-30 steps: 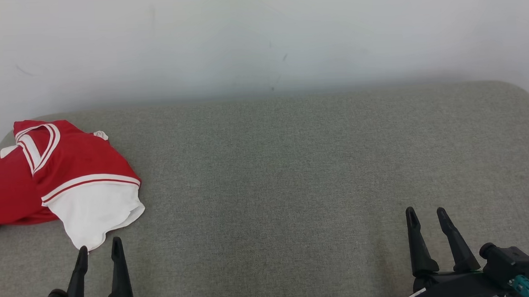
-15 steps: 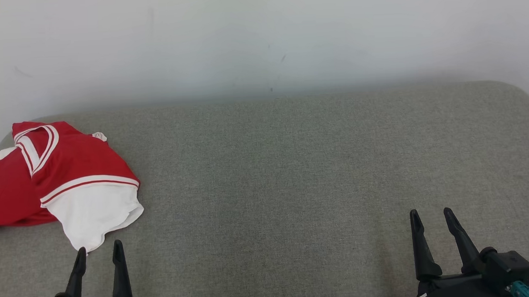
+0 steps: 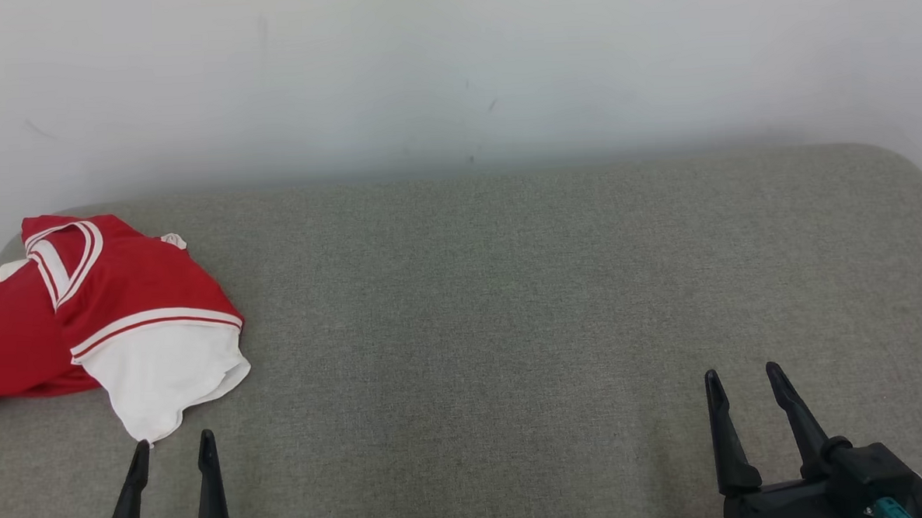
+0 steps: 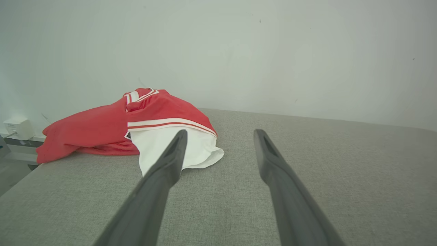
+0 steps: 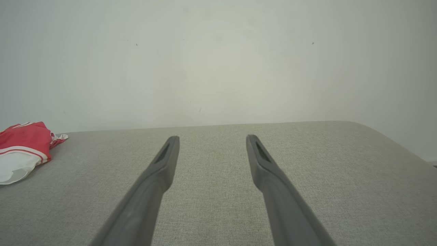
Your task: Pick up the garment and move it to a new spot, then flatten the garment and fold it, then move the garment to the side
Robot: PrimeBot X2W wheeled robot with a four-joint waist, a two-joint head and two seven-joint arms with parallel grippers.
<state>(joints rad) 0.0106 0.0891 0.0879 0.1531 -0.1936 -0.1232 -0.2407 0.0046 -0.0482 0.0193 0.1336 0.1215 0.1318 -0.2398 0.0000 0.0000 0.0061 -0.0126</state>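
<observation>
Head view: the garment [image 3: 121,305] lies crumpled at the far left of the grey surface [image 3: 510,303], white part nearest the left hand [image 3: 172,444]. Picking it up looks like the step in hand. It would go best if the left hand reached forward and pinched a bunched fold where red meets white, not the thin hem alone, then carried it to the bare middle. Both hands sit low at the near edge, fingers pointing at the wall [image 3: 452,65], spread apart and empty. The right hand [image 3: 741,373] is well apart from the garment.
</observation>
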